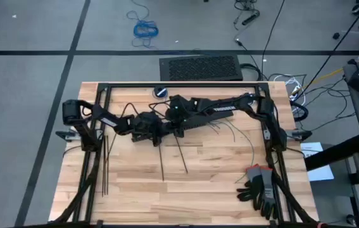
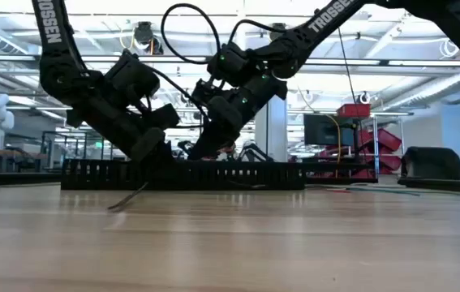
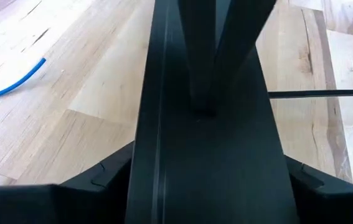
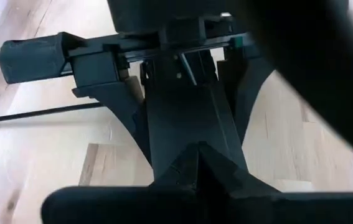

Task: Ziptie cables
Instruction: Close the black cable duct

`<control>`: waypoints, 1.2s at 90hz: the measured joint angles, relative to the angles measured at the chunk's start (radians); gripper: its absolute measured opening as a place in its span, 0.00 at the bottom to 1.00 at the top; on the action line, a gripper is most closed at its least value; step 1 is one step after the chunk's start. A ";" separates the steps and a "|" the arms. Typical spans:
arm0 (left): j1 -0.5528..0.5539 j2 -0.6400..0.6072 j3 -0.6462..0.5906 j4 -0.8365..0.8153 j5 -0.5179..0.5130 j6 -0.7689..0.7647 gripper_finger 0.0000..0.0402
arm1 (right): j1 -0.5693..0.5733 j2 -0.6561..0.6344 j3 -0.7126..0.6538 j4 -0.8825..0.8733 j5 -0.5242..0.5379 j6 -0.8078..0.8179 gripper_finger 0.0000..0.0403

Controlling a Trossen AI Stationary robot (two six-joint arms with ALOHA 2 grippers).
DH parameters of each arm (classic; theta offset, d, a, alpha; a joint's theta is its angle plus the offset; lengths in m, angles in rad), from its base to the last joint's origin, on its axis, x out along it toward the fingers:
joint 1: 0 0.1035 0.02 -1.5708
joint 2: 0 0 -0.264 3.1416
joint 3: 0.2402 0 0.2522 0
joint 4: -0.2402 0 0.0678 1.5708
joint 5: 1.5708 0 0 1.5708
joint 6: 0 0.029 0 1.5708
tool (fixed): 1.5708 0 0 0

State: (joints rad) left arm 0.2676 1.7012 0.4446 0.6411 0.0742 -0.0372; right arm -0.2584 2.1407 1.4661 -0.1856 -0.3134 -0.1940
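A wide black slotted bar lies flat on the wooden table, under both arms in the high view. My left gripper straddles it, one finger at each long edge. My right gripper stands shut over the bar's top face, just beyond the left one. The cables, thin pale and green wires, lie splayed on the wood right of the arms, untouched. One blue wire lies beside the bar. Zipties lie flat nearer the front, with more at the left. My left gripper has the bar's two long edges between its fingers, coming slanting down from the table's left, fingers along the bar's length. The bar stays flat on the table. My right gripper's shut fingertips meet the bar's top face, slanting down from the right. Whether anything is pinched between them cannot be told.
A pair of grey, red-cuffed work gloves lies at the front right. A black frame runs along the table's far edge and sides. A coiled blue cable and a black mat are on the floor beyond.
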 joint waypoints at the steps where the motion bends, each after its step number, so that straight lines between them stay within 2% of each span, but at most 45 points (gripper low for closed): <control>1: 0.000 0.000 0.000 0.000 0.000 0.000 0.64 | 0.000 0.000 0.000 0.000 0.000 0.000 0.00; 19: -0.001 -0.060 -0.002 -0.066 0.048 -0.006 0.64 | 0.002 0.002 0.000 -0.009 -0.019 0.000 0.00; 47: -0.002 -0.181 0.000 -0.208 0.064 0.017 0.64 | 0.002 0.002 -0.001 -0.016 -0.019 -0.008 0.00; 66: -0.027 -0.294 0.006 -0.451 0.094 0.008 0.64 | 0.004 0.004 -0.002 -0.008 -0.062 -0.009 0.00; 83: -0.046 -0.344 0.007 -0.583 0.098 -0.017 0.64 | 0.003 0.004 -0.003 -0.011 -0.071 -0.013 0.00; 108: -0.048 -0.343 0.014 -0.576 0.080 -0.028 0.64 | 0.004 0.003 -0.003 -0.016 -0.087 -0.002 0.00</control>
State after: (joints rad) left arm 0.2201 1.3582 0.4582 0.0647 0.1542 -0.0648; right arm -0.2549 2.1441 1.4627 -0.2012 -0.4007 -0.1955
